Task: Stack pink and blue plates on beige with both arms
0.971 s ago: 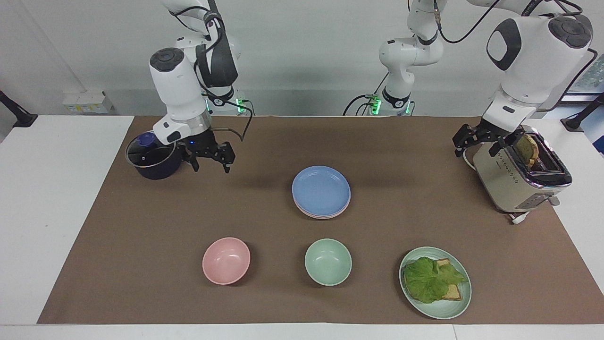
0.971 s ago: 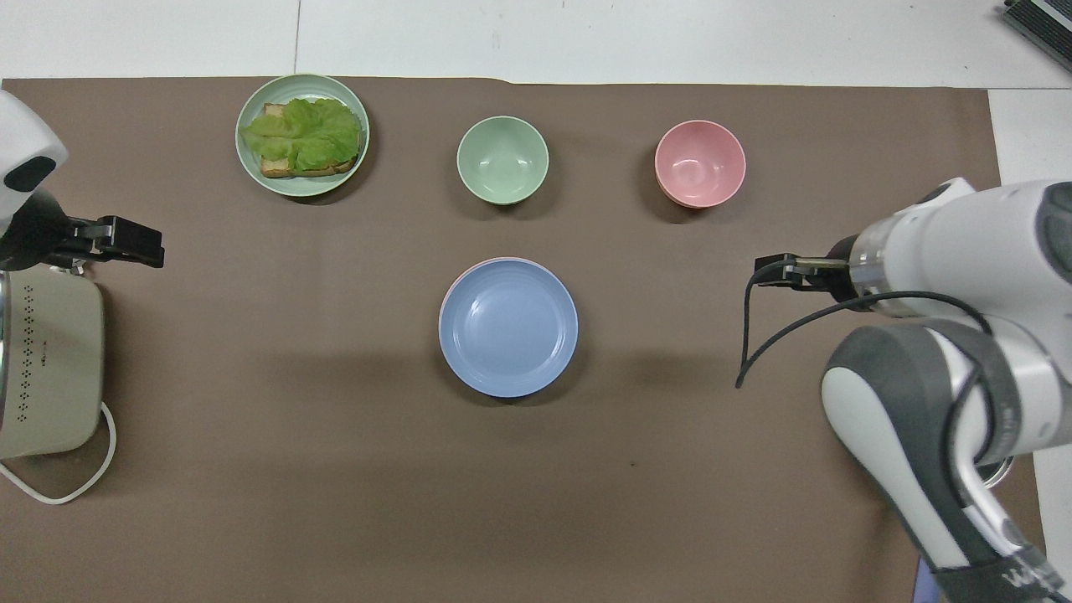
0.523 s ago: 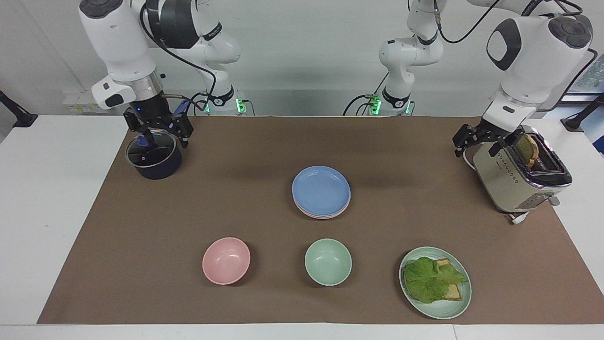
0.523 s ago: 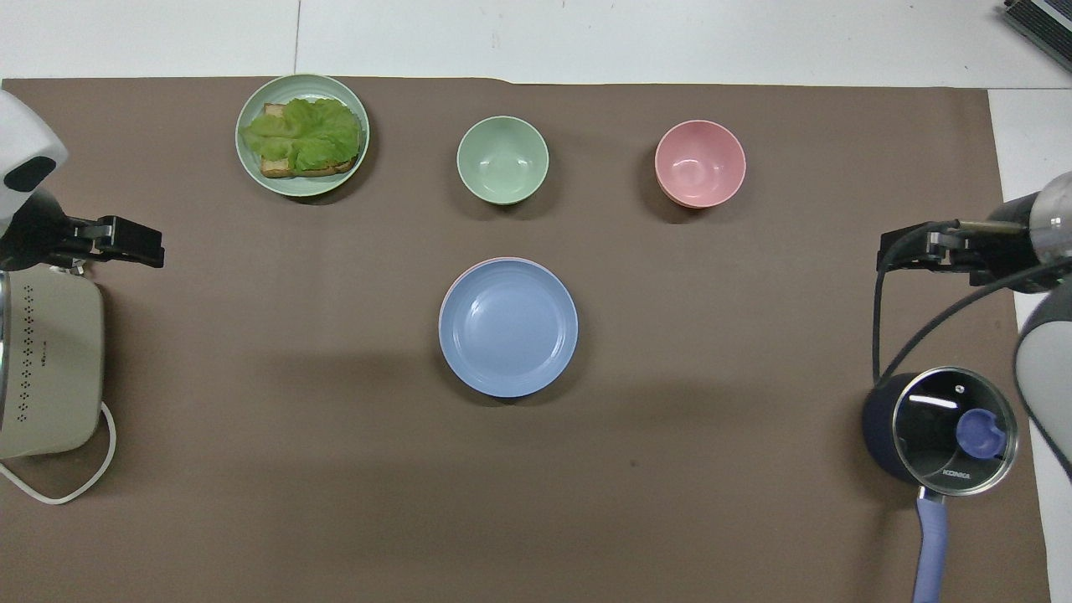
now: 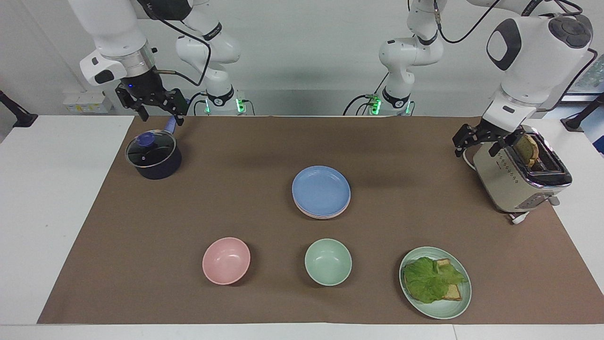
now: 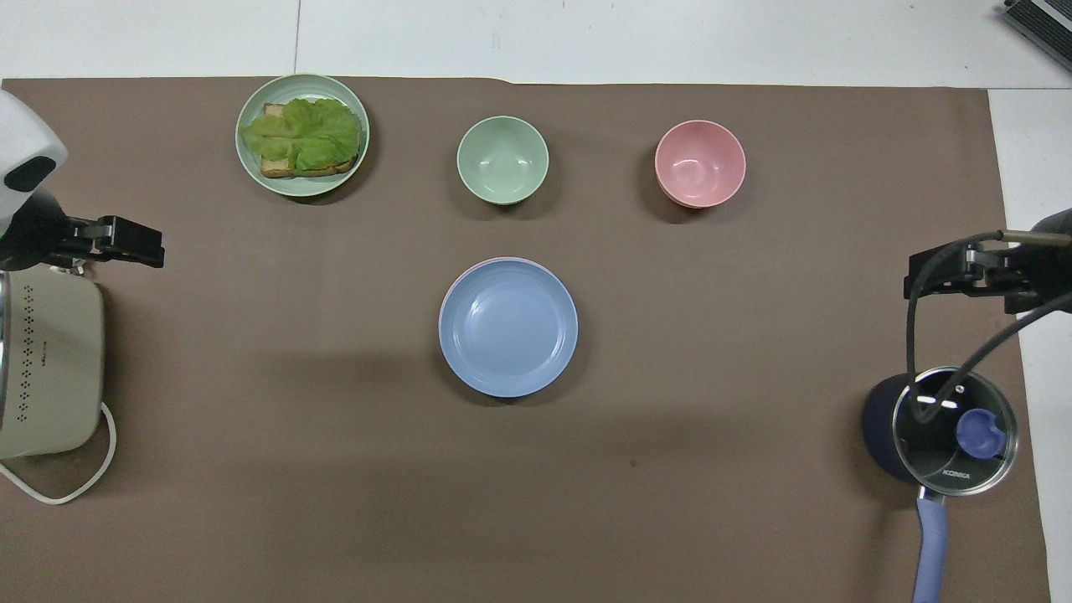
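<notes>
Spreading across the white counter [image 5: 56,212] is a brown paper mat [image 5: 188,198]; directions below are clock hours on the overhead view, centred on the plate stack, with twelve pointing away from the robots.

Two white jointed robot arms are standing at six. The left arm [image 5: 533,56] is reaching toward nine and the right arm [image 5: 113,28] toward three.

A cream metal toaster [image 5: 514,182] holding a bread slice is sitting at nine. A dark lidded saucepan with a blue handle [image 6: 950,431] is sitting just past three.

At the centre, the round cornflower-blue plastic plate [image 6: 508,327] is lying on top of the stack. The pale pink plate [image 6: 445,293] is peeking out beneath it. The cream-beige plate [image 5: 322,217] is showing only as a pale sliver at the bottom.

A mint-green plate of lettuce and toast [image 6: 251,172] is lying at ten. A mint-green bowl [image 6: 502,159] is sitting at twelve, and a deeper pink bowl [image 6: 700,163] at two.

The left end effector [image 5: 474,148] is hanging just beside the toaster, fingers spread wide and gripping nothing. The right end effector [image 5: 160,118] is hanging above and to one side of the saucepan, likewise spread wide and carrying nothing.
</notes>
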Robot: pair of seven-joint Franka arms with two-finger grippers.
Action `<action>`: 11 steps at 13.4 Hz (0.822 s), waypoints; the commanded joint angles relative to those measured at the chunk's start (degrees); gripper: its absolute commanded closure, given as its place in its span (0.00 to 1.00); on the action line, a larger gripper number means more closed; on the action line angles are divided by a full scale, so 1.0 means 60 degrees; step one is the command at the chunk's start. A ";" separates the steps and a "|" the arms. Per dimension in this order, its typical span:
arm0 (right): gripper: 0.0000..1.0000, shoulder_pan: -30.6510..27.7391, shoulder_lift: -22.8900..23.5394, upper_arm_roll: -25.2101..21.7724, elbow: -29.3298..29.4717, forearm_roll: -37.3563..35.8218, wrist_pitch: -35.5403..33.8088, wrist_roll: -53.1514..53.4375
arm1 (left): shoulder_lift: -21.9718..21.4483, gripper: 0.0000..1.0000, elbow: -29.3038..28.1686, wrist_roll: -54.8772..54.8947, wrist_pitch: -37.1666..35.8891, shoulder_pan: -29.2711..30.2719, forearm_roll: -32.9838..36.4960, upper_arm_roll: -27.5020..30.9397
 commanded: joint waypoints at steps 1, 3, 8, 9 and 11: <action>0.00 -0.0064 0.0011 0.0068 0.0052 -0.0189 -0.0136 -0.0068 | -0.0192 0.00 -0.0182 -0.0058 -0.0030 0.0043 -0.0010 -0.0001; 0.00 -0.0050 -0.0193 0.0068 -0.0254 -0.0174 -0.0078 -0.0068 | -0.0192 0.00 -0.0182 -0.0058 -0.0030 0.0043 -0.0010 -0.0001; 0.00 -0.0064 -0.0340 0.0068 -0.0505 -0.0160 0.0069 -0.0083 | -0.0192 0.00 -0.0182 -0.0058 -0.0030 0.0043 -0.0010 -0.0001; 0.00 -0.0064 -0.0355 0.0068 -0.0505 -0.0160 0.0142 -0.0083 | -0.0178 0.00 -0.0182 -0.0058 -0.0030 0.0043 -0.0010 -0.0001; 0.00 -0.0064 -0.0340 0.0068 -0.0505 -0.0160 0.0201 -0.0083 | -0.0192 0.00 -0.0182 -0.0058 -0.0030 0.0043 -0.0010 -0.0001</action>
